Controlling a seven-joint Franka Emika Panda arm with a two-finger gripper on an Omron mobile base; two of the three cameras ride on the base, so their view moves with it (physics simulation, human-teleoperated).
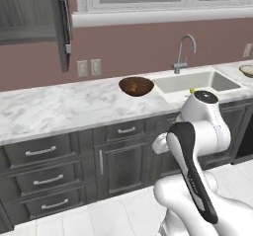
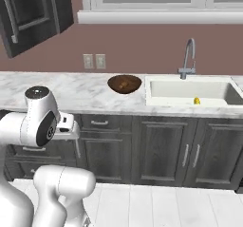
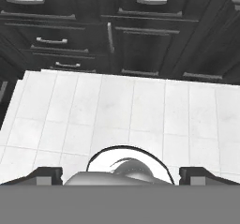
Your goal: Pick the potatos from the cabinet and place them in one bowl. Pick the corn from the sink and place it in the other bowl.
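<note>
End effector [image 3: 120, 175]: jaws wide apart, holding nothing, facing the white floor [image 3: 117, 110]. Corn [image 2: 196, 100] lies in the sink [image 2: 156, 94]. Dark brown bowl [image 2: 124, 84] rests on the counter [image 2: 71, 90].

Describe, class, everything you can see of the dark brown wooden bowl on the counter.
The dark brown wooden bowl is round and shallow and sits upright on the white marble counter, just left of the sink. Brown lumps lie inside it; what they are is unclear. Nothing else touches it.
</note>
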